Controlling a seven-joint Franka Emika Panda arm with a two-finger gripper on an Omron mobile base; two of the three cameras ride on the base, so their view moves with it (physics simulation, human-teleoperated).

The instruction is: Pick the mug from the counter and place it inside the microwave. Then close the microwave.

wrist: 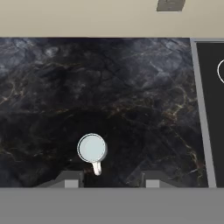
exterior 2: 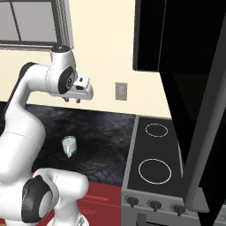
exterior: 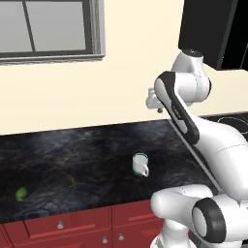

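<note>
My claw (wrist: 109,178) hangs high, its tips spread and holding nothing. The small white cylindrical mug with teal rim (wrist: 92,148) stands upright on the black marbled stone worktop (wrist: 140,96), below and slightly left of centre between my tips, loop handle pointing back toward me.
</note>
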